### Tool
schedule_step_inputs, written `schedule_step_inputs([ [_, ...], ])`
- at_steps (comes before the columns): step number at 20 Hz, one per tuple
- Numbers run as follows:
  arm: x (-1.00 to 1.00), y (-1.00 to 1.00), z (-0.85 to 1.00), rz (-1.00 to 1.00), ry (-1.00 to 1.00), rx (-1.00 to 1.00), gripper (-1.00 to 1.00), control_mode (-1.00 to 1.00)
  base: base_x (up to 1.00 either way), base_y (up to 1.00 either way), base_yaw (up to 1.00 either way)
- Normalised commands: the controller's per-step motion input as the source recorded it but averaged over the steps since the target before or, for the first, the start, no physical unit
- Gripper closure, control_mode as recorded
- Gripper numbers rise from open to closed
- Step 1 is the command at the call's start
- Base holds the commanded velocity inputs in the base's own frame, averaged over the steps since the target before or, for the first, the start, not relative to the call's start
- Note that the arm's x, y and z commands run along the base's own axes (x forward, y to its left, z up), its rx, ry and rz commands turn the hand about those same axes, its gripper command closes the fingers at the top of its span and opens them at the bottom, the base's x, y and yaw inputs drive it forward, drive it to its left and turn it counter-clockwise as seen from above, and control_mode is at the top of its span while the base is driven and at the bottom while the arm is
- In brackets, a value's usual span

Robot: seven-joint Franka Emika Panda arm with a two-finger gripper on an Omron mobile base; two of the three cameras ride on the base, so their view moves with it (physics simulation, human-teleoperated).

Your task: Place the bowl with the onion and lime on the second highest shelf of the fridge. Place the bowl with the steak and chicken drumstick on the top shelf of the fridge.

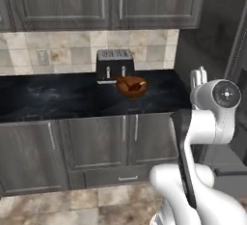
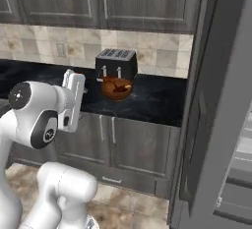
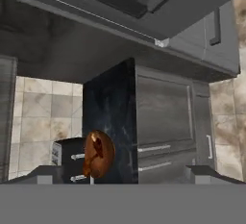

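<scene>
The deep reddish-brown bowl (image 1: 131,87) (image 2: 117,88) stands on the dark counter just in front of a toaster. Brown pieces lie inside it, the steak and the chicken drumstick, hard to tell apart from the bowl. In the hand view this bowl (image 3: 99,154) appears rolled sideways and far off. My gripper (image 3: 125,176) is open, its two dark fingertips wide apart with nothing between them. My hand (image 1: 198,77) (image 2: 74,84) hangs in the air in front of the counter, well apart from the bowl. The cream bowl with the onion and lime is out of view.
A black toaster (image 1: 115,64) (image 2: 116,62) sits against the tiled wall behind the bowl. The black counter (image 1: 58,96) ends at the right beside the tall dark fridge door (image 2: 216,100), which stands open. Light fridge shelves (image 2: 241,169) show at the right edge.
</scene>
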Motion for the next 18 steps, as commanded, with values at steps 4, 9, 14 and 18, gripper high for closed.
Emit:
schedule_step_inputs([
  [4,0.00,0.00,0.00,0.00,0.00,0.00,-1.00,1.00,1.00,0.34,0.00],
  [9,0.00,0.00,0.00,0.00,0.00,0.00,-1.00,1.00,0.83,0.00,0.00],
  [14,0.00,0.00,0.00,0.00,0.00,0.00,-1.00,1.00,0.40,0.00,0.00],
  [18,0.57,-0.16,-0.42,0.05,0.18,0.05,-1.00,-1.00,0.00,0.00,0.00],
])
